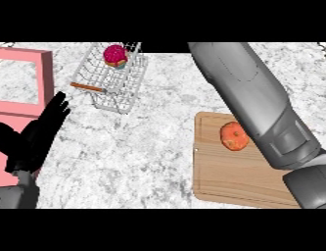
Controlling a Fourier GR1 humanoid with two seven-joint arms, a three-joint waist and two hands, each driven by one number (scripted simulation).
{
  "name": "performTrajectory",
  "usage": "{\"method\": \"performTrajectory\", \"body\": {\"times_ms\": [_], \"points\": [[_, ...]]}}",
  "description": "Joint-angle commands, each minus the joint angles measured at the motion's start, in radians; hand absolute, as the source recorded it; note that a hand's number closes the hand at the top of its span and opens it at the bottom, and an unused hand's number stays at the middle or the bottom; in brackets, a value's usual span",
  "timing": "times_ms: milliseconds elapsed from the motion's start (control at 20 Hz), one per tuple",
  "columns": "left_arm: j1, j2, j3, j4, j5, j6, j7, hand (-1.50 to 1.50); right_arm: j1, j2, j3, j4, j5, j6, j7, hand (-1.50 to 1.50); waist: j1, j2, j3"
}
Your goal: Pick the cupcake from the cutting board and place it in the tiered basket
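The cupcake [115, 55] is sitting inside the wire basket [107, 93], so the placing step is looking done. The right forearm [256, 98] is stretching up past the basket, its hand out of sight, so I cannot tell its fingers. The left hand [32, 139] is resting open at the left. An orange-red fruit [233, 136] is lying on the cutting board [230, 181]; next, the arm should be pulling back clear

matte black left hand [30, 139] on a grey cuff; smooth, segmented grey right forearm [256, 95] with darker seams
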Motion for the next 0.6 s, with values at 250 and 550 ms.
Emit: {"method": "performTrajectory", "body": {"times_ms": [250, 550], "points": [[0.036, 0.011, 0.028, -0.040, 0.021, -0.011, 0.023, 0.00, 0.219, -0.212, -0.068, -0.212, -0.018, 0.113, 0.004, -1.50, -0.025, -0.008, 0.000], [0.068, -0.017, 0.007, -0.037, -0.006, -0.003, 0.001, 0.00, 0.347, -0.376, -0.088, -0.420, -0.029, 0.237, 0.132, -1.50, -0.030, -0.009, 0.000]]}}
